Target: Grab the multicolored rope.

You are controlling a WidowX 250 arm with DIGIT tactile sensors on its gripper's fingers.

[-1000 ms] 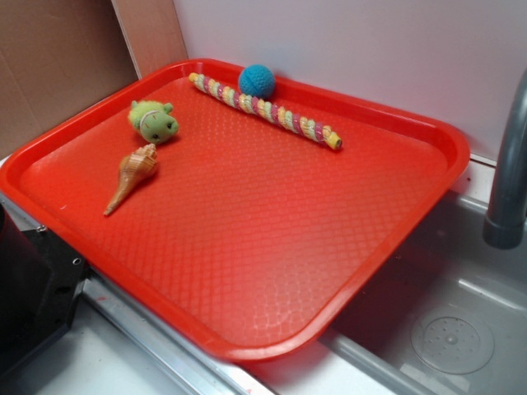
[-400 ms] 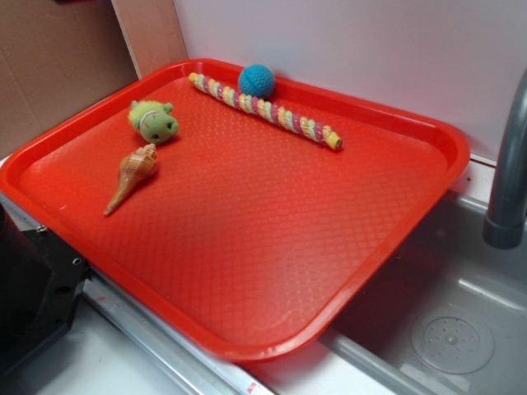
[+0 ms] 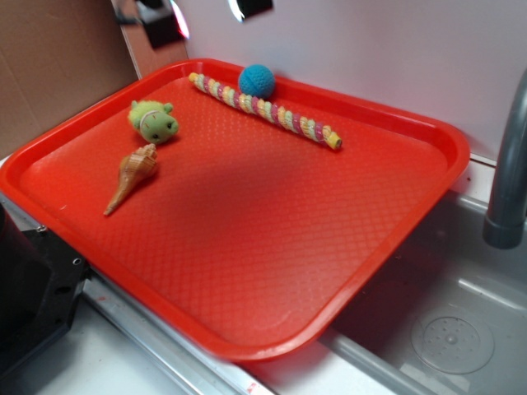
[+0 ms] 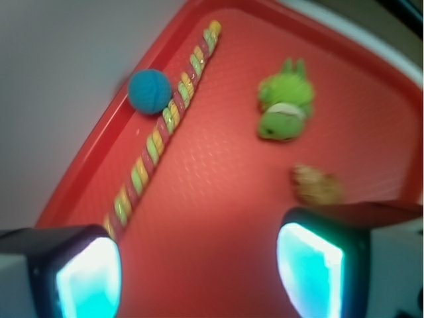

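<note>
My hand [image 4: 199, 271] hangs high over the tray [image 3: 428, 132], fingers spread wide and empty. The rope [image 3: 263, 109] lies along the far rim, with the blue ball [image 3: 257, 81] touching it. Coming down carelessly, I could nudge the ball or jam a finger against the rim. The near side offers open room.

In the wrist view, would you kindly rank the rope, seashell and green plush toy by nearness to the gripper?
1. multicolored rope: near end at lower left.
2. seashell: right.
3. green plush toy: upper right.
</note>
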